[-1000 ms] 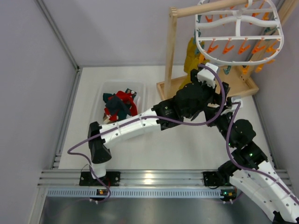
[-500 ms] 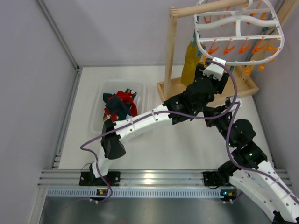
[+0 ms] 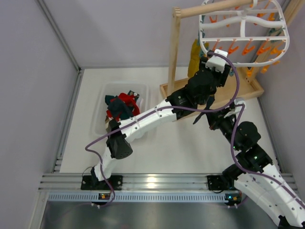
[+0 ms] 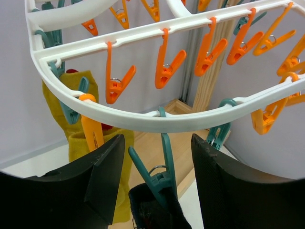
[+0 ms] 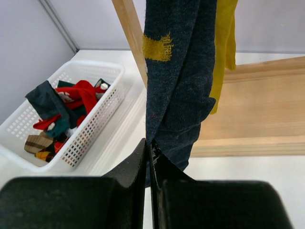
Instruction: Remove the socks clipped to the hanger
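Observation:
The white oval hanger (image 3: 243,38) hangs from the wooden stand, its rim (image 4: 157,121) lined with orange and teal clothespins. One teal clothespin (image 4: 166,164) grips the top of a dark teal sock (image 4: 152,210). My left gripper (image 4: 157,176) is open, a finger on each side of that pin with a gap on both sides. The same sock (image 5: 176,71), with a yellow patch, hangs down to my right gripper (image 5: 151,148), which is shut on its lower edge. Mustard-yellow socks (image 4: 95,138) are clipped behind it, and a bit of red shows above them.
A white perforated basket (image 3: 100,102) with removed red and dark socks sits to the left on the table. The light wooden stand's post (image 3: 174,52) and tray base (image 5: 257,114) stand right behind the hanging socks. Grey walls close in on both sides.
My left arm has stretched up and back toward the hanger's near rim, and its jaws have narrowed around the teal clothespin. The right arm has stayed put.

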Motion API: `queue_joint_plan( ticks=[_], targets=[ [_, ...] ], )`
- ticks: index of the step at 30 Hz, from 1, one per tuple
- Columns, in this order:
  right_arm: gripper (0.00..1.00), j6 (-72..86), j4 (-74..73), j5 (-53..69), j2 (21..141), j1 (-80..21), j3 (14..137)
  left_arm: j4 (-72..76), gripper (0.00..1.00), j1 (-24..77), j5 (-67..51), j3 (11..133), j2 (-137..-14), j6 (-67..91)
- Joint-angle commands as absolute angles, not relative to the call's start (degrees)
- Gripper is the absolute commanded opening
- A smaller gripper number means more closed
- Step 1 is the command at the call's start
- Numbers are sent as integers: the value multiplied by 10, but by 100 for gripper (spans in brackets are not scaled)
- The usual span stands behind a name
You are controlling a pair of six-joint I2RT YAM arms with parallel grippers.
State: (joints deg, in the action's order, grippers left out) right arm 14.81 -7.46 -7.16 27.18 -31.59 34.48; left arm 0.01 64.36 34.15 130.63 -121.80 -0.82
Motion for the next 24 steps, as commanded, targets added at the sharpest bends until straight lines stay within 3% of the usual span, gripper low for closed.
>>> queue_joint_plan(
  ticks=[1,3,12,16,18,19,21,24],
  targets=[
    [0,156,-61,-55,277,-313,346,23,58,642,326,1321,-1223,-14],
    [0,158,-59,-51,280,-312,345,24,56,642,329,1322,-1226,-16],
    [0,159,-68,-53,266,-312,329,24,15,625,318,1342,-1234,-12],
    [0,161,-74,-55,258,-313,315,24,4,622,319,1344,-1234,-17],
    [0,165,-76,-61,248,-312,303,24,8,622,314,1335,-1228,-14],
    [0,167,-76,-61,244,-312,300,24,17,622,310,1318,-1217,-11],
    [0,168,-80,-60,236,-312,294,24,23,622,298,1297,-1201,-3],
    [0,169,-93,-67,227,-312,287,24,48,623,287,1244,-1158,20]
  ],
)
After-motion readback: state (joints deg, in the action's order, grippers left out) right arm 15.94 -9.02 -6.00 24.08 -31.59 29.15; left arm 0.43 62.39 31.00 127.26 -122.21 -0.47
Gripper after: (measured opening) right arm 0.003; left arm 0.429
